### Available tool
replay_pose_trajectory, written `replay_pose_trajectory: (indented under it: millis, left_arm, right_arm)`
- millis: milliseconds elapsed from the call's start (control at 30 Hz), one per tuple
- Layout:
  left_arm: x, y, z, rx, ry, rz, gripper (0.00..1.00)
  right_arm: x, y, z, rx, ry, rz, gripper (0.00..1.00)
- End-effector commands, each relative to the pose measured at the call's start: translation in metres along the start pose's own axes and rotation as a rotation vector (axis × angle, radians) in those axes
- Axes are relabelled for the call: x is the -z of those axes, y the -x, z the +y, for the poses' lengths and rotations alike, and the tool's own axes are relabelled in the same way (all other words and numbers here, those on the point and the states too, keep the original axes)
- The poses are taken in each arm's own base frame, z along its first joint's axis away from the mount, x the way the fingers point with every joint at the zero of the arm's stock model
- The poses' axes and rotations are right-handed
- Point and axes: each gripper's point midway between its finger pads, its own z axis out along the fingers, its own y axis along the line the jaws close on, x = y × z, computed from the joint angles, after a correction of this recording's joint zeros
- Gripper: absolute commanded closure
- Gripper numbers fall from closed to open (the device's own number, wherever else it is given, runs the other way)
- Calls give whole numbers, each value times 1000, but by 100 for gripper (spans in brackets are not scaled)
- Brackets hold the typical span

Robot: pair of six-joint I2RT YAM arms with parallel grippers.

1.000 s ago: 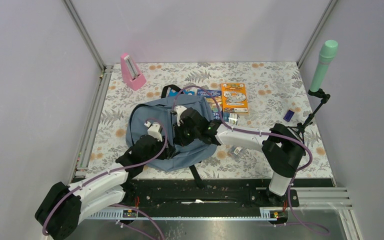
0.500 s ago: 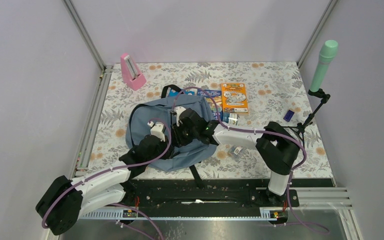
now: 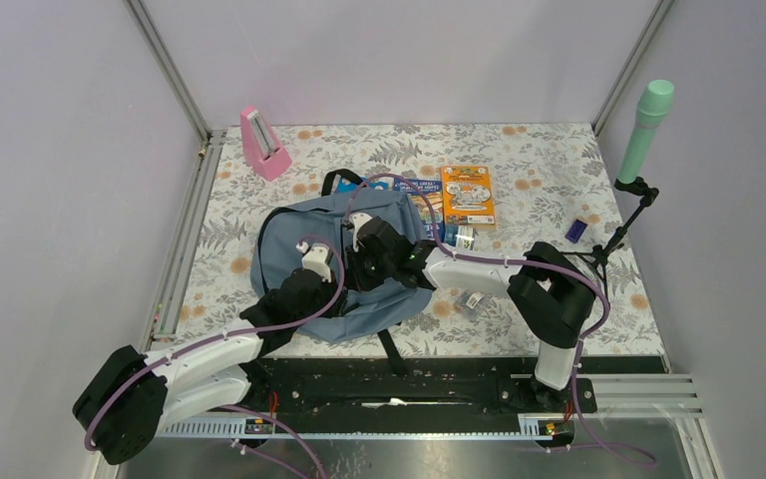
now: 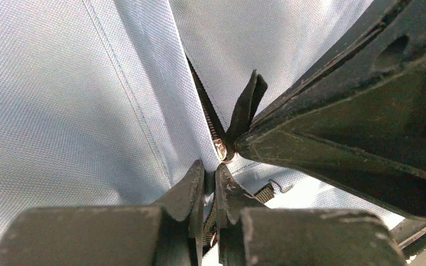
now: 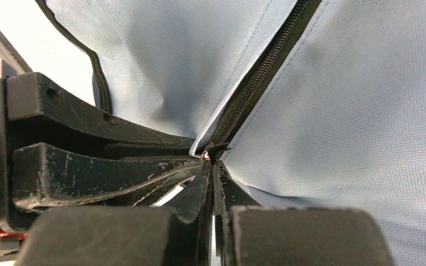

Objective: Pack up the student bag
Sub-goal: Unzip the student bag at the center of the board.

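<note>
Left gripper (image 4: 209, 180) has clenched, just beside right gripper (image 5: 213, 166).
Left pinches student bag (image 3: 284, 235) fabric at the zipper (image 5: 260, 77), right the zipper's pull tab, tips nearly touching.

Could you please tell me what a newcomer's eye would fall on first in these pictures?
The grey-blue student bag lies mid-table, and both arms meet on top of it. The left gripper and right gripper are shut, tip to tip, at the bag's black zipper. Beyond the bag, an orange book lies to the right and a pink wedge-shaped object stands at the far left.
</note>
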Motion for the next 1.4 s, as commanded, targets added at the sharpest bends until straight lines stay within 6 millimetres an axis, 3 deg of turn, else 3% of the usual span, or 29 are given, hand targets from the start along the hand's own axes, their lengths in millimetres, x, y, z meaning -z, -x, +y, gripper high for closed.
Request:
replay_pose_trajectory:
  millis: [0, 500, 1367]
  left_arm:
    - [-2, 23, -6, 3, 12, -64, 100]
    - [-2, 22, -6, -8, 26, -63, 100]
    - [3, 19, -4, 10, 36, -61, 100]
  right_arm:
    - [-1, 22, 0, -8, -26, -71, 100]
    - [12, 80, -14, -46, -52, -195, 100]
    - [-12, 117, -38, -36, -120, -231, 100]
